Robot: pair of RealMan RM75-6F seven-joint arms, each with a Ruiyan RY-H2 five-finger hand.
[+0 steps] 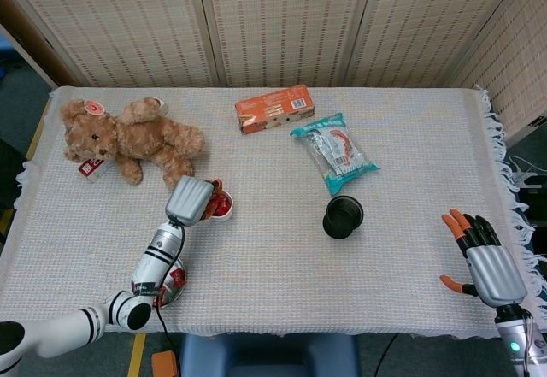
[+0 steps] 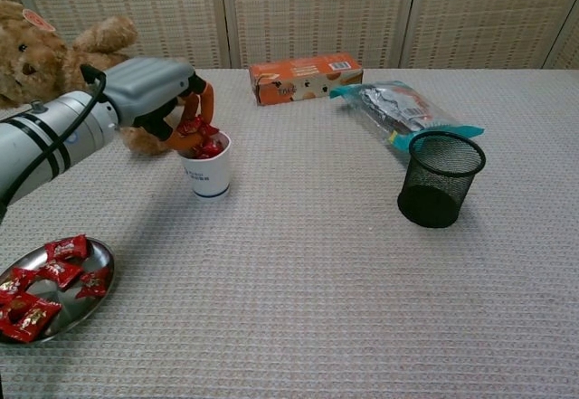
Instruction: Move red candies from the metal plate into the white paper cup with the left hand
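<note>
The left hand (image 2: 163, 100) hangs over the white paper cup (image 2: 207, 172), its orange-tipped fingers (image 2: 204, 108) curled down and pinching a red wrapped candy (image 2: 189, 127) right at the cup's mouth, where more red candies already show. The cup stands on the left half of the bench (image 1: 402, 249), just near of the brown teddy bear (image 1: 128, 142), and carries a small dark blue printed mark I can't read. Nearer and further left, at the bench's near edge, the round metal plate (image 2: 94, 252) holds a scatter of loose red candies (image 2: 41, 286). The right hand (image 1: 483, 262) hovers at the near right corner, fingers spread apart and holding nothing. An orange cardboard box (image 1: 274, 108) with white lettering too small to read lies at the far middle; to its right is a teal-edged clear snack bag (image 1: 335, 152), and near of that a black mesh pen cup (image 2: 440, 178) stands upright. The bench wears a pale woven cloth with a fringed right edge, and woven reed screens stand behind it.
</note>
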